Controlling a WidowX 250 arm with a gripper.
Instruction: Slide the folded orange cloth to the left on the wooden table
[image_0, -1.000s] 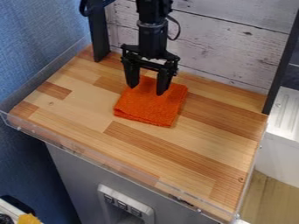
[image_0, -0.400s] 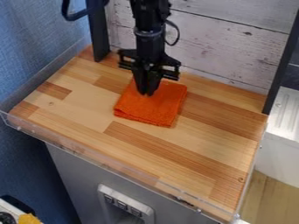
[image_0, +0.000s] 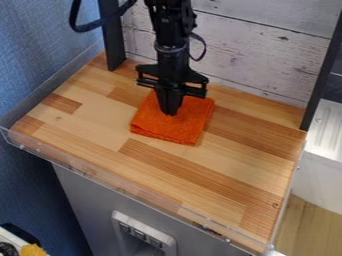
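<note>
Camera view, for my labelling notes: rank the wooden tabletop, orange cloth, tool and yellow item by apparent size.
Wooden tabletop
Orange cloth and tool: too alike to rank; the tool overlaps the cloth
Yellow item, cut off by the bottom edge

No readable text or numbers are visible.

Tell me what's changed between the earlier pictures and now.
The gripper has come slightly lower over the orange cloth, and its fingers, first spread apart, are now together. Whether they pinch any fabric, I can't tell. The cloth lies as before on the wooden surface.
</note>
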